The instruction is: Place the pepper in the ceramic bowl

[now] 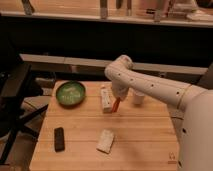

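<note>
You've got the gripper (pixel 118 98) clenched on the pepper (pixel 116 105), hanging tip-down just right of the white tube (pixel 105 98), above the table (pixel 140 135) w/ the ceramic bowl (pixel 70 93) further left, so it's raised for carry.

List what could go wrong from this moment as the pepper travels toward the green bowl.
1. The small orange-red pepper hangs from the pincer right beside the white tube, which lies flat between it and the round green ceramic bowl; a low sweep left could bump the tube.
2. Only the pepper's top seems held, so it may slip out on the way.
3. The bowl sits near the wooden table's left edge; a nudge might push it off.
</note>
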You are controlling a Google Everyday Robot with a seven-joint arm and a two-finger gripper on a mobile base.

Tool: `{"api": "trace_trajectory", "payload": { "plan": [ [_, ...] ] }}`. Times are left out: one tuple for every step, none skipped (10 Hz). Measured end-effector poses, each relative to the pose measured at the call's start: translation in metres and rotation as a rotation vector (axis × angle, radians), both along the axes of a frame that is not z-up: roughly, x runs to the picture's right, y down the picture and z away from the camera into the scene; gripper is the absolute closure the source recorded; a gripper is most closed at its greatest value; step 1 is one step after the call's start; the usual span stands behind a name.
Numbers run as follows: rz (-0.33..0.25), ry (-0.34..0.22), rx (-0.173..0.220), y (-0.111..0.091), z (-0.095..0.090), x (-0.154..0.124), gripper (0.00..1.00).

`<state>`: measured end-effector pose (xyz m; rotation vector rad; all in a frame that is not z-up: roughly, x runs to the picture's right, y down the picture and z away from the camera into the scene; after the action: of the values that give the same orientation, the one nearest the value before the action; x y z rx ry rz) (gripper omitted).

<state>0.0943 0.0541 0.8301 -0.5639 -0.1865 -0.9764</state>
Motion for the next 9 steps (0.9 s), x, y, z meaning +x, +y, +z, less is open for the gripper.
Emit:
{"api": "trace_trajectory", "payload": {
  "plan": [
    [-0.010,-0.003,0.002,-0.002,0.001,-0.005,1.00],
    [-0.025,-0.013,0.004,-0.004,0.003,-0.016,1.00],
    [-0.041,-0.023,0.007,-0.007,0.006,-0.026,1.00],
    [-0.045,-0.023,0.008,-0.010,0.008,-0.026,1.00],
    [-0.055,-0.026,0.011,-0.012,0.010,-0.032,1.00],
    [-0.061,-0.035,0.011,-0.015,0.012,-0.042,1.00],
    [-0.063,-0.034,0.013,-0.016,0.014,-0.043,1.00],
    [-0.068,-0.033,0.016,-0.020,0.016,-0.045,1.00],
    [-0.074,-0.042,0.020,-0.023,0.018,-0.055,1.00]
  ]
}}
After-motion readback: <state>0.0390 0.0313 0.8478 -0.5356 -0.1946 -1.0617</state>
